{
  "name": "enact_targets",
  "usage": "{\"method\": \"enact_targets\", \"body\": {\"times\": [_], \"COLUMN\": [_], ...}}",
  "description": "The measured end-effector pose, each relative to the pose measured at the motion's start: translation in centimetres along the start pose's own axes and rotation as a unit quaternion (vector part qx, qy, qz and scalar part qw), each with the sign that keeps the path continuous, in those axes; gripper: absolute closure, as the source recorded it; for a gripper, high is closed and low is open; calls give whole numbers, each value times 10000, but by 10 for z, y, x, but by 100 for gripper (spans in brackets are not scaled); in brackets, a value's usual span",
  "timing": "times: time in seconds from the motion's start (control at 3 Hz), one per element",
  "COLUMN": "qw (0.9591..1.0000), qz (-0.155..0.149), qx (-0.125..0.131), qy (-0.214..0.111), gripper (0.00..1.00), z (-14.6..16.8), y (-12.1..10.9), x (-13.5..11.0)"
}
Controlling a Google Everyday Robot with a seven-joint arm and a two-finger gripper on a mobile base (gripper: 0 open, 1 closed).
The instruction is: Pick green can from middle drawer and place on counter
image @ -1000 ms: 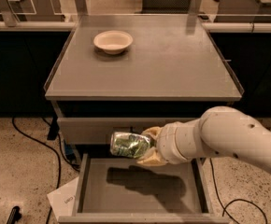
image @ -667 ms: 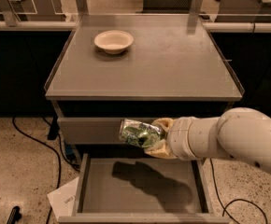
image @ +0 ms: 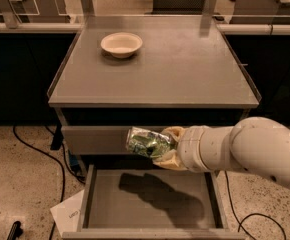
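Observation:
My gripper (image: 161,147) is shut on the green can (image: 146,142), a shiny dented can held on its side with its top pointing left. The can hangs in the air above the open middle drawer (image: 150,200), in front of the closed drawer front above it. The drawer floor is bare and shows the arm's shadow. The counter (image: 185,69) lies behind and above the can, a flat grey top. My white arm (image: 245,151) reaches in from the right.
A cream bowl (image: 121,44) sits at the back left of the counter. Cables (image: 35,146) and a white paper (image: 70,214) lie on the speckled floor left of the drawer. Dark cabinets stand on both sides.
The gripper has lifted the green can higher and a little to the right, from near the lower edge of the drawer front above the open drawer.

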State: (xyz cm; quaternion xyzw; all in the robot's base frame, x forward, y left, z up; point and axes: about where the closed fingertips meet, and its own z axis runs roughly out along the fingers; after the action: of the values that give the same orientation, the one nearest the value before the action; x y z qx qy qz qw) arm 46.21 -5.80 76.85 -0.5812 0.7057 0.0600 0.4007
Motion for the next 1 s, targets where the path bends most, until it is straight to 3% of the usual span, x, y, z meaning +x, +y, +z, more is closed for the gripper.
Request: {"method": "enact_targets", "body": {"times": [1.0], "qw": [9973], "qz": [-465], "qx": [509], "qy": [266], "gripper": [100], "z": [-38], "y": [-78], "x": [-57]}}
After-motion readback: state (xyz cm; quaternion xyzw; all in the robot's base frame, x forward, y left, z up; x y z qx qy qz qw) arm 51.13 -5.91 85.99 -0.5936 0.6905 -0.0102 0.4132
